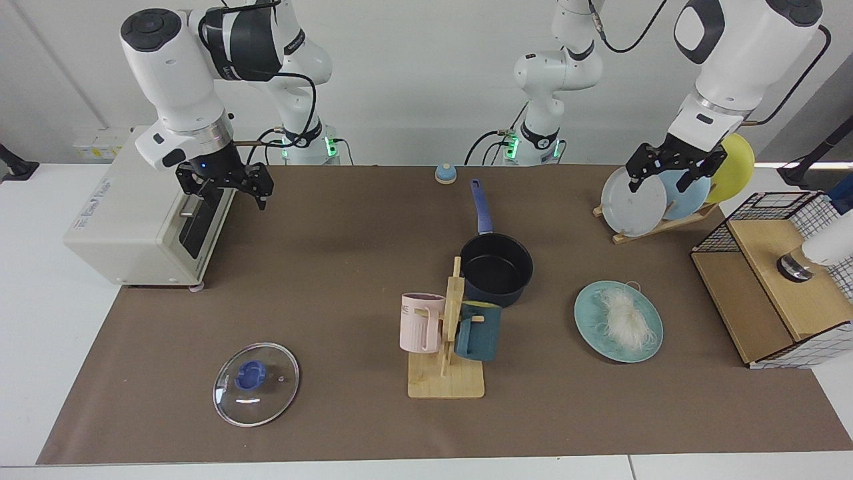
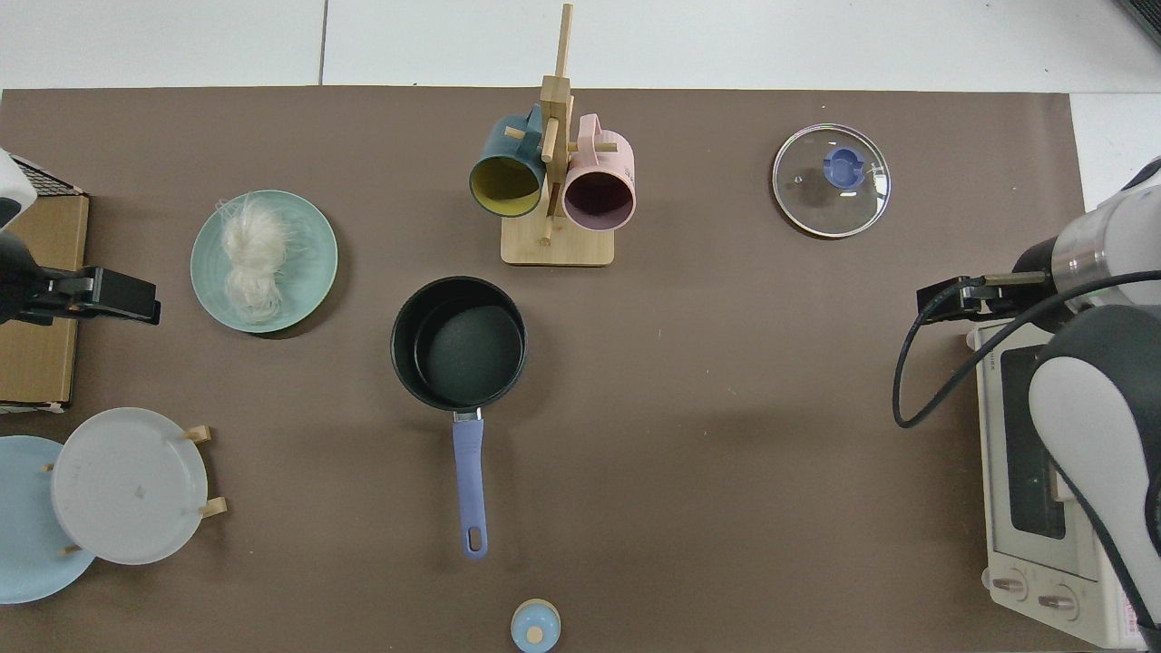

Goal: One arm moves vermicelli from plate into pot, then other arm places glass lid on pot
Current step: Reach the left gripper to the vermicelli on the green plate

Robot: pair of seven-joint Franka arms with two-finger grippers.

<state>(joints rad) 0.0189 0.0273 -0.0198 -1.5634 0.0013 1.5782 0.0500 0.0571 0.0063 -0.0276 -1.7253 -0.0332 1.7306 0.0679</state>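
nothing started yet, both arms parked high and clear of the work.

left gripper (image 1: 674,172) hangs at the upper right of the facing view, in front of the plate rack (image 1: 633,227), fingers spread apart, empty. right gripper (image 1: 226,185) hangs at the upper left, in front of the toaster oven (image 1: 143,220), blue wrist light on, fingers also apart and empty.

vermicelli (image 1: 625,319) sits as a loose tangle on the teal plate (image 1: 589,327), right of centre, lower half of the facing view. pot (image 1: 496,268) is at centre, upright, inside empty, handle pointing toward the top edge; well apart from the plate. glass lid (image 1: 256,383) lies flat on the mat at lower left, knob up. mug stand (image 1: 445,347) stands just below the pot with a pink and a dark teal mug on it.

step in hand, as i read it: the first one, noodle pickup by the left arm, since it's on the plate's side. next move needs it down over the tangle, closing on the bulk so strands don't trail, then lifting across to the pot. mug stand is close to the pot's rim, so come in high. lid waits for the right arm.
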